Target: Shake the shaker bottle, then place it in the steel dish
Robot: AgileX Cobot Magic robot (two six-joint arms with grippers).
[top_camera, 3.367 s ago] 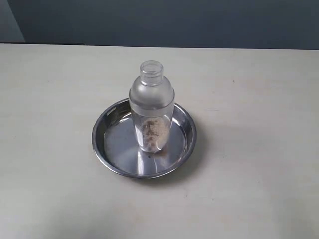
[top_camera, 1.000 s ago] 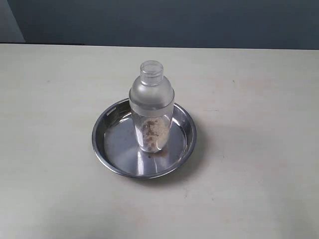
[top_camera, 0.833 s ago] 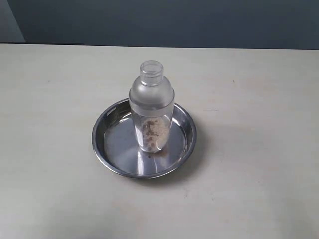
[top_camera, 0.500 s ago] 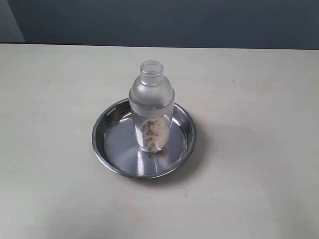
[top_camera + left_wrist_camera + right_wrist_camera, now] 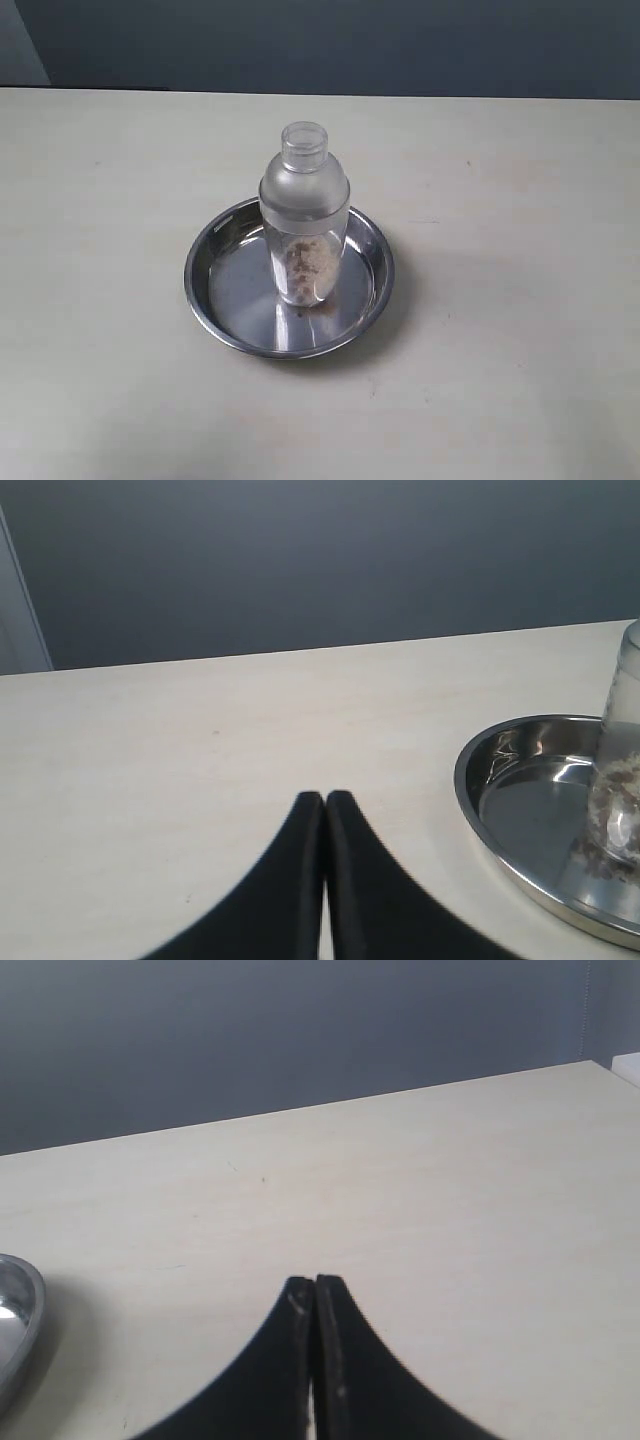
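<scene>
The frosted shaker bottle (image 5: pixel 303 215) stands upright inside the steel dish (image 5: pixel 225 298), brownish granules settled in its lower part. Neither arm shows in the exterior view. In the left wrist view the left gripper (image 5: pixel 325 798) is shut on nothing, its black fingers pressed together over bare table, with the steel dish (image 5: pixel 500 810) and the bottle's base (image 5: pixel 622 780) off to one side, apart from it. The right gripper (image 5: pixel 314 1282) is likewise shut and empty over the table; only a sliver of the dish rim (image 5: pixel 22 1325) shows at that view's edge.
The beige table (image 5: pixel 520 200) stretches all round the dish. A dark blue-grey wall (image 5: pixel 350 45) runs behind the table's far edge. A table corner (image 5: pixel 600 1065) appears in the right wrist view.
</scene>
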